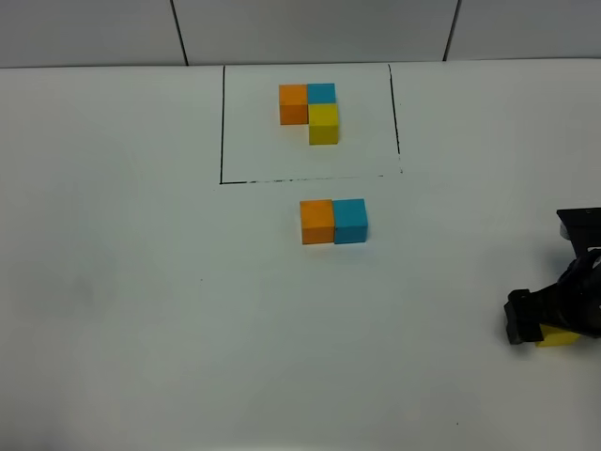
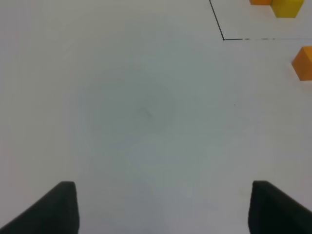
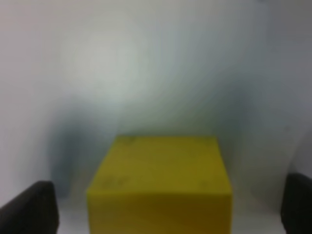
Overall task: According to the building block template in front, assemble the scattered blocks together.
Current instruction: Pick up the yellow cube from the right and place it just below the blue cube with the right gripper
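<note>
The building block template is a thin black rectangle [image 1: 222, 122] framing an orange, a blue and a yellow cube [image 1: 310, 111] in an L. Just in front of it, an orange block [image 1: 316, 221] and a sky-blue block [image 1: 350, 220] sit touching side by side. The yellow block [image 1: 559, 337] lies at the far right edge, partly hidden under my right gripper [image 1: 554, 329]. In the right wrist view that yellow block [image 3: 161, 180] sits between the open fingers of the right gripper [image 3: 163, 207], with gaps on both sides. My left gripper [image 2: 163, 207] is open over bare table.
The white table [image 1: 141, 282] runs to a tiled wall behind the template. In the left wrist view the template's corner line [image 2: 223, 39] and the orange block [image 2: 303, 62] show at the far edge.
</note>
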`<state>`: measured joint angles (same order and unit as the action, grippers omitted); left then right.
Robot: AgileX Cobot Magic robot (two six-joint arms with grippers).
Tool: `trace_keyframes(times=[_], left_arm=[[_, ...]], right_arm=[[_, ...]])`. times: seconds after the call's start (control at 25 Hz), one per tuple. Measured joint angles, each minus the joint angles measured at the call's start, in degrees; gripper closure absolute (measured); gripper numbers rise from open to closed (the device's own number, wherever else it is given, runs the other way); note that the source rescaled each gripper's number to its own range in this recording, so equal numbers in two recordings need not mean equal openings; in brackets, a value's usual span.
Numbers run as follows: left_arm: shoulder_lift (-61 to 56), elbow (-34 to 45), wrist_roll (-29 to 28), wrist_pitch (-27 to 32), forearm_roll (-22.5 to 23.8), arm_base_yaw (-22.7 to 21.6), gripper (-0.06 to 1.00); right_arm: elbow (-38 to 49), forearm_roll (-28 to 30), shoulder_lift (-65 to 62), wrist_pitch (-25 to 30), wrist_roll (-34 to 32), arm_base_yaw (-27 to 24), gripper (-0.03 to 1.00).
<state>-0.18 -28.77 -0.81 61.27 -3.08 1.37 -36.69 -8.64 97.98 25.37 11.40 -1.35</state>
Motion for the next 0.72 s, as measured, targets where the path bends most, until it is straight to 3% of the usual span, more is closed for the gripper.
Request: trace_keyframes(times=[0.16,0.32,0.56,0.72], left_arm=[[0.0,0.0,0.0,0.0,0.0,0.0,0.4],[0.0,0.0,-0.1,0.0,0.0,0.0,0.4],[0.0,0.0,-0.1,0.0,0.0,0.0,0.4],[0.0,0.0,-0.1,0.0,0.0,0.0,0.4]], right_arm=[[-0.1,0.8,0.1,-0.1,0.1,-0.1,0.39],[-0.1,0.2,0.1,0.1,0.1,0.0,0.97],[-0.7,-0.5,-0.7,0.8,-3.7,5.8,0.94],[-2.8,-0.6,-1.6,1.1,-14.5,14.8,0.94]])
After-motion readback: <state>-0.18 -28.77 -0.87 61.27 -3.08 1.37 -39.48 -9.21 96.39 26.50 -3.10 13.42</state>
